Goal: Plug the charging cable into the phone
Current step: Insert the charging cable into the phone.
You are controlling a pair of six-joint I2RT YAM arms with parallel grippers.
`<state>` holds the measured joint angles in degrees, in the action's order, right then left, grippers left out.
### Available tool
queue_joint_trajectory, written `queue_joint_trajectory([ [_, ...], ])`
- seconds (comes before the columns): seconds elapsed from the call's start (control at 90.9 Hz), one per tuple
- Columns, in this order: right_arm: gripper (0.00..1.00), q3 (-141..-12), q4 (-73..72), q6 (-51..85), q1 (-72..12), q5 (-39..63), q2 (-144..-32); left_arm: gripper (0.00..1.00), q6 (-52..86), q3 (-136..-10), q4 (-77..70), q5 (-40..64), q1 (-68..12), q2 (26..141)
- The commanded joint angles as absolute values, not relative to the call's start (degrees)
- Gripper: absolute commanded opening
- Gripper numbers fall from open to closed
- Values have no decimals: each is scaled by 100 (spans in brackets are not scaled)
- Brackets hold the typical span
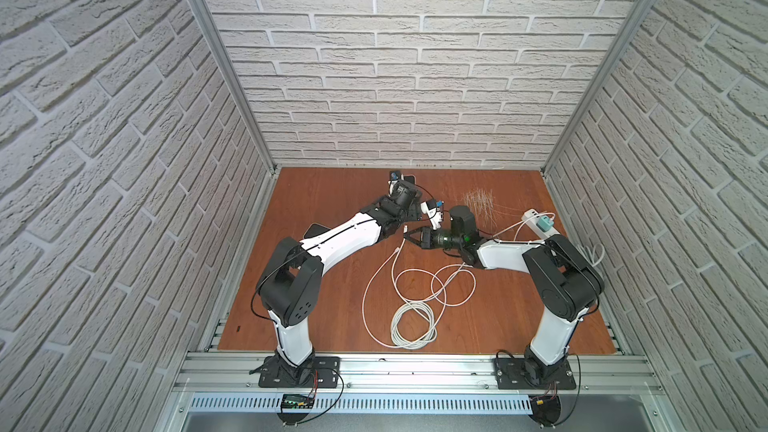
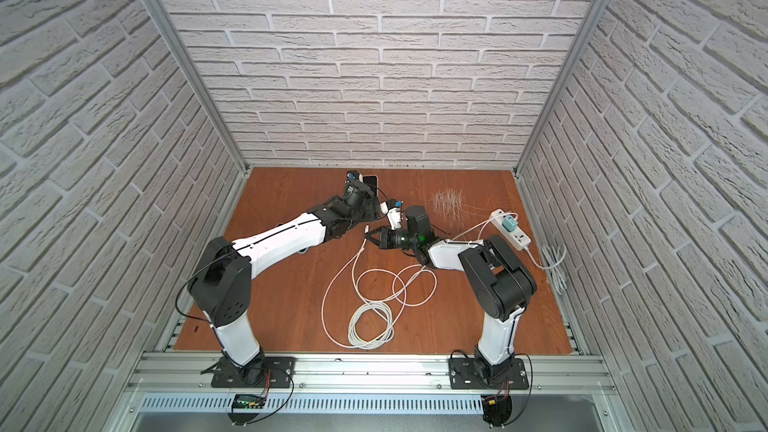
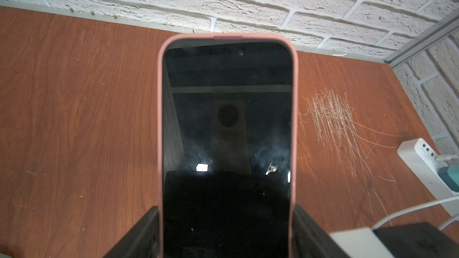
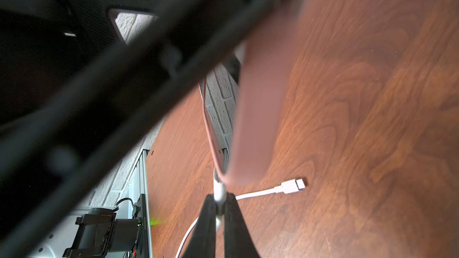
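Nearly done: left gripper [image 3: 226, 229] clamps the pink-cased phone [image 3: 227, 120]; right gripper [image 4: 219, 198] pinches the white cable plug [image 4: 218, 184] at its edge, seating unclear.

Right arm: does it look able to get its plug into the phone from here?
Probably yes. The right claw is shut on the plug, which sits at the end of the phone with nothing between; the left claw grips only its sides.
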<state>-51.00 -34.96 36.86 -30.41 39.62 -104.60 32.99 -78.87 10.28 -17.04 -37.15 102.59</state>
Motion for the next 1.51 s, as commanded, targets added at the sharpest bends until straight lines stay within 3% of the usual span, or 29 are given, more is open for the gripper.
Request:
queue_joint_trajectory([
  [0.0,3,-5272,-3805,3695,-3017,4079,-10489,47,3234,-8052,624,-1758,-3742,10010],
  [1.496,3,-5318,-4108,3974,-2818,4103,-10657,47,3130,-7919,428,-1507,-3788,10011],
])
